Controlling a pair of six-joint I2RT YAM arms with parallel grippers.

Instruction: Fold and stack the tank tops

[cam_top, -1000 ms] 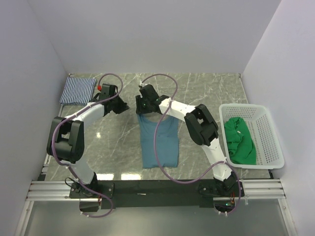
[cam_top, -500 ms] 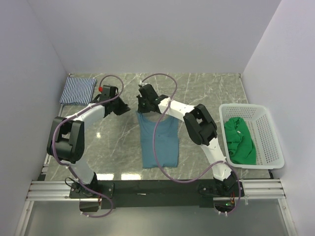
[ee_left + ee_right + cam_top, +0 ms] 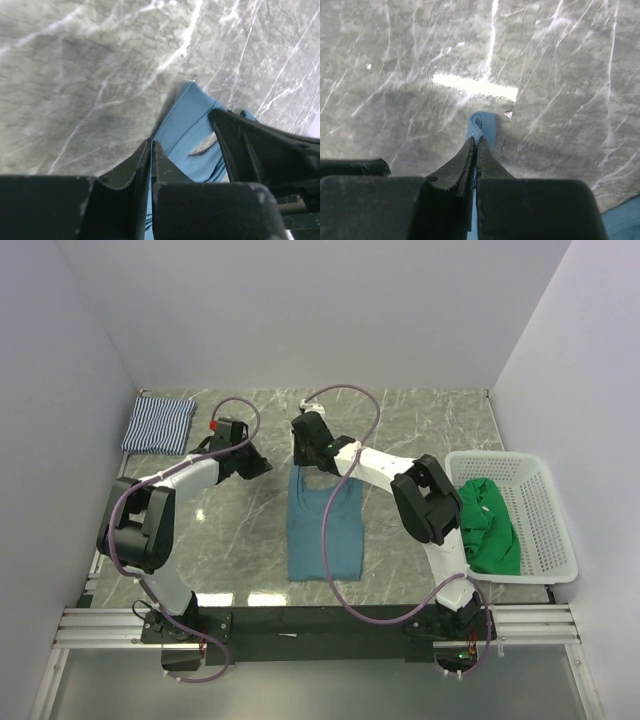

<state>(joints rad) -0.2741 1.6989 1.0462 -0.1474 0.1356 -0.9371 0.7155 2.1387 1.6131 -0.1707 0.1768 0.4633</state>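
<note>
Where right fingers (image 3: 462,167) stood apart before, now clamped on teal tank top (image 3: 305,535) strap, left fingers (image 3: 136,167) shut on nothing beside it

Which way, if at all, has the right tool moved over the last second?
Yes: the right tool moved rightward, toward the white plastic mesh basket, gripping the teal-blue tank top.

My feed shows a grey marbled desk (image 3: 430,425). On it lie a folded striped tank top (image 3: 158,424), a teal tank top (image 3: 322,532) and a white basket (image 3: 545,490).

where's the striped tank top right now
In the top view, the striped tank top lies folded in the table's far left corner, left of the left gripper.
</note>
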